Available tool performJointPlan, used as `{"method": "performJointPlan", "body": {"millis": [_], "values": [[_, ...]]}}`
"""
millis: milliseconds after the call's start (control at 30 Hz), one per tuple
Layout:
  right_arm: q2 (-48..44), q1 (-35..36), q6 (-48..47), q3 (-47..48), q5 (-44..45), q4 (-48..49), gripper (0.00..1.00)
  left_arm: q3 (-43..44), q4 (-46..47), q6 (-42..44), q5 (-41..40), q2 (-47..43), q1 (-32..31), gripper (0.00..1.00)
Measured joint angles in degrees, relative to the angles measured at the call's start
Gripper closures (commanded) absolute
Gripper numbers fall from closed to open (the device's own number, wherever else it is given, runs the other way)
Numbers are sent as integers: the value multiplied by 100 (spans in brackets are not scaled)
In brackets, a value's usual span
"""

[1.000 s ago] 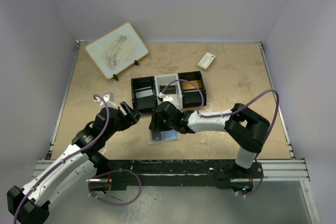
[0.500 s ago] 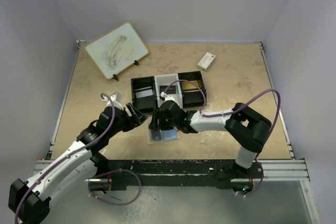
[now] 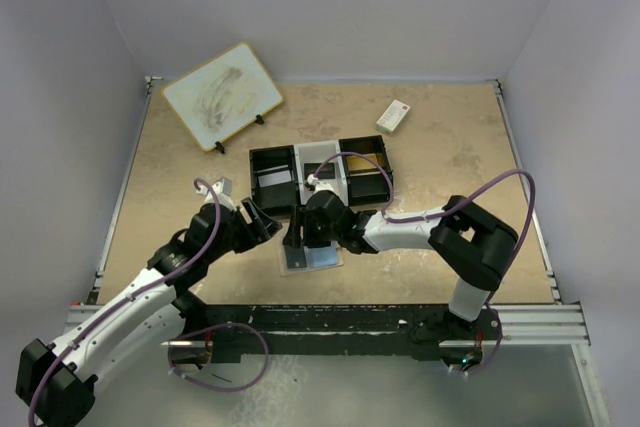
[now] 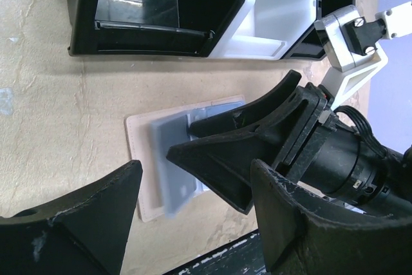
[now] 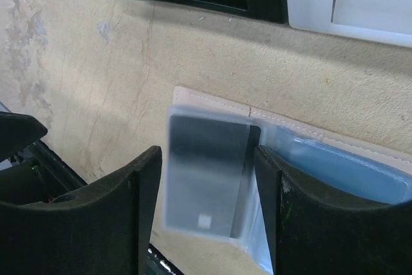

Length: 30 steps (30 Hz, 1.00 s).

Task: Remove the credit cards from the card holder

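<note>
Extraction of a card from its pocket is the step in hand, as I judge it.

From above, the card holder (image 3: 315,259) lies open and flat on the tabletop (image 3: 450,147), just in front of the three-compartment tray (image 3: 271,152). The right hand (image 3: 298,239) is down over the card holder's left half. The left hand (image 3: 262,219) hovers just beside it on the left.

From the left wrist, the left hand (image 4: 193,223) has its fingers wide apart with nothing between them, aimed at the card holder's tan edge (image 4: 136,159). The right hand (image 4: 183,141) reaches in from the right, over a grey-blue card (image 4: 168,185).

From the right wrist, the right hand (image 5: 206,159) has its fingers apart, straddling the card (image 5: 206,178), which is blurred and lies over the card holder (image 5: 212,100). A thin gap shows at the left finger, so I judge the card is not pinched. Whether it is free of its pocket I cannot tell.

The next move calls for closing on the card's long edges and drawing it clear. The left hand should pin the card holder down, or it may drag along.
</note>
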Motion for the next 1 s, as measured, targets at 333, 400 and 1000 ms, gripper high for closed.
{"method": "performJointPlan", "body": {"millis": [333, 400, 1000], "values": [[-7, -15, 28, -24, -7, 33, 33, -31, 0, 0, 13, 0, 0, 35], [-7, -11, 44, 9, 33, -11, 27, -31, -2, 0, 9, -2, 0, 36], [634, 828, -57, 1443, 2059, -2011, 48, 101, -1099, -479, -1775, -1471, 0, 36]]}}
